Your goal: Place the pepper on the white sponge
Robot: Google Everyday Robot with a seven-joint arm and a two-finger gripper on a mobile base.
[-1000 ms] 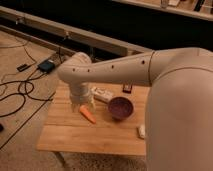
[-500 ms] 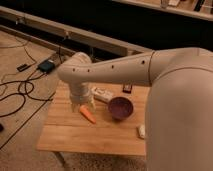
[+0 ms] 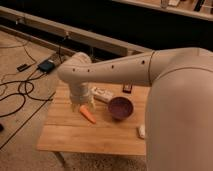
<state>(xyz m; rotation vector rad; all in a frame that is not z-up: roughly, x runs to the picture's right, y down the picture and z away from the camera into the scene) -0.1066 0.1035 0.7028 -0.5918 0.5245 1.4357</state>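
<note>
While gripper (image 3: 83,106) hangs at orange tapered pepper (image 3: 88,115) on wooden table (image 3: 65,136), its grip is empty; flat white sponge (image 3: 141,131) well apart.

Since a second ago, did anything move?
Nothing visibly moved. The gripper is right over the pepper on the table, just as before. The bowl, bottle and sponge lie where they were.
</note>
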